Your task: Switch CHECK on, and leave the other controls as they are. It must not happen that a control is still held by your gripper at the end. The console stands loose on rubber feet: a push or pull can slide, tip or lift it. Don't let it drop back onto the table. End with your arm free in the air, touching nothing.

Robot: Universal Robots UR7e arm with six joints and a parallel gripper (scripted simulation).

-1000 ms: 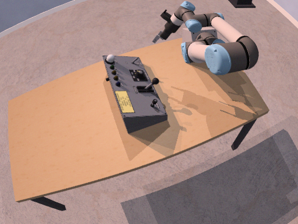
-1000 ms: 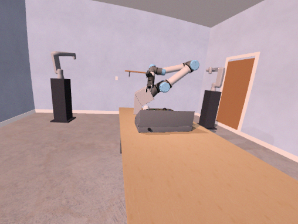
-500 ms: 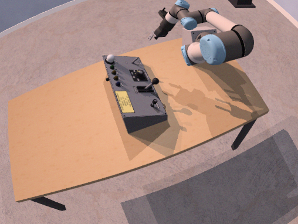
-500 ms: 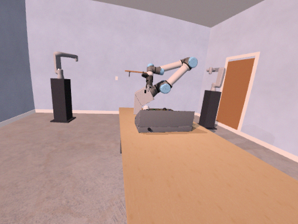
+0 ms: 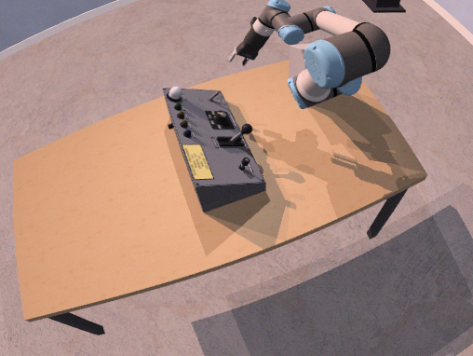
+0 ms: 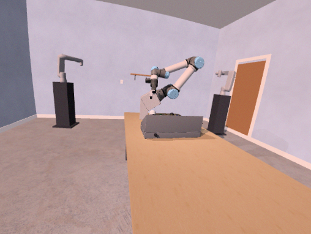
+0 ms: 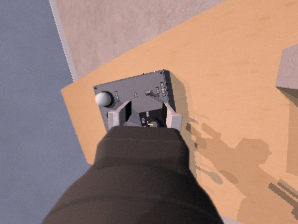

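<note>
Fingers spread, empty — high above console (image 5: 211,144), wooden table (image 5: 93,224).

Console (image 5: 211,154) with yellow label plate (image 5: 197,161) at the 7 o'clock end of its panel: several lines of dark print, too small to read; no other lettering legible

One console (image 5: 211,149), one table (image 5: 102,224), three arms, one gripper (image 5: 238,58), two pedestals (image 6: 63,104) and one door (image 6: 245,96) were counted; four small round buttons (image 5: 181,115) were seen.
</note>
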